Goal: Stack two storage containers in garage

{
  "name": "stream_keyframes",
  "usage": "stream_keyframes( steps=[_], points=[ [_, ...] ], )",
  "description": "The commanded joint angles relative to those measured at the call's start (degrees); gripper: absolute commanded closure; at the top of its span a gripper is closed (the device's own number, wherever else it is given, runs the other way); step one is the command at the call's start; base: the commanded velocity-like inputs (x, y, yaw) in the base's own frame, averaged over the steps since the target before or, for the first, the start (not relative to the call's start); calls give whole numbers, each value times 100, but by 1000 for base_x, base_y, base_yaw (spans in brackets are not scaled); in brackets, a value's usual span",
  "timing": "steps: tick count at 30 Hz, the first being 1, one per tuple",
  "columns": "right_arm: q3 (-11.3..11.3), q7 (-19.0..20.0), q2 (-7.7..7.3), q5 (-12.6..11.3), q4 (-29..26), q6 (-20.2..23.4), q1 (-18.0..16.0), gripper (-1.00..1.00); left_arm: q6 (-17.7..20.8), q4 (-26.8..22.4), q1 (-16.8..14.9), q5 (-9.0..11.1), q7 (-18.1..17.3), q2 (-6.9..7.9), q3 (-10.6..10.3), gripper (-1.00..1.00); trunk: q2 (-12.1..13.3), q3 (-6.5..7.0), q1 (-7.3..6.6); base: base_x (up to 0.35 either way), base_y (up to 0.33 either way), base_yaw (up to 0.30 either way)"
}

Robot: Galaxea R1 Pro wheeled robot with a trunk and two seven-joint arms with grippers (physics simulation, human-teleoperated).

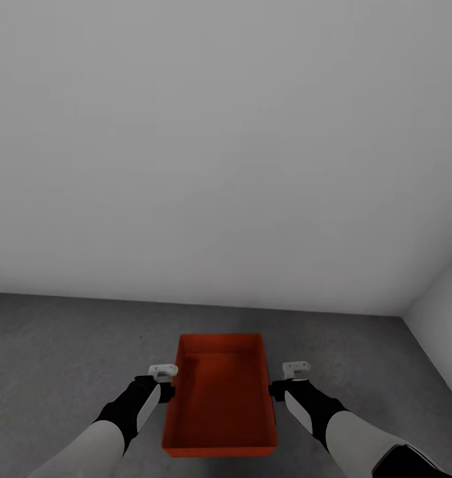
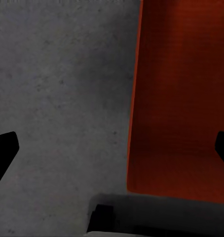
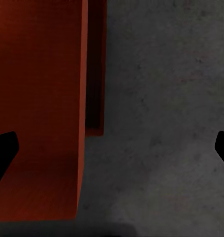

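Both pincers are seen in the head view, one on each long side of an orange-red storage container (image 1: 219, 398). The left gripper (image 1: 162, 372) is placed at the container's 9 o'clock and the right gripper (image 1: 296, 368) at its 3 o'clock, each just beside the rim. In the left wrist view, the left gripper (image 2: 112, 148) is shown with its dark fingertips spread wide, one over the grey floor (image 2: 57, 98) and the other over the container's orange interior (image 2: 181, 98), so the left wall is straddled and not clamped. In the right wrist view, the right gripper (image 3: 112, 148) is likewise spread wide, with one fingertip over the container (image 3: 38, 98) and the other over the floor (image 3: 166, 123); the right wall is straddled without being squeezed. Nothing is gripped by either pincer.

The container is open-topped and empty, with its long axis pointed toward 12 o'clock, away from the robot. It appears over the dark grey speckled concrete floor (image 1: 66, 345) of the garage; whether it is resting on it cannot be told for certain. A plain grey-white wall (image 1: 226, 146) is seen beyond it, and a second wall (image 1: 445, 318) meets it at 3 o'clock, forming a corner.
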Motion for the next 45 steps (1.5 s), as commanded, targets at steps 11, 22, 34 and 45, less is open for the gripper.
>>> stream_keyframes(
  steps=[11, 22, 34, 45],
  points=[
    [48, -40, -3, -48, -12, 29, -3, -100, 11, -18, -1, 40, 38, 4, 2, -100, 319, 139, -176, 0, 0, 0],
    [48, -40, 4, -45, -12, 22, -3, -100, 3, -21, -1, 40, 36, 14, 2, -100, 319, 186, -176, 0, 0, 14],
    [48, -40, 5, -48, -12, 21, -3, -100, 3, -21, -1, 40, 35, 24, 2, -100, 319, 290, -176, 0, 0, 64],
    [48, -40, 5, -48, -12, 21, -3, -100, -2, -20, -1, 40, 39, 24, 2, -100, 319, 388, -176, 0, 0, 27]
  ],
)
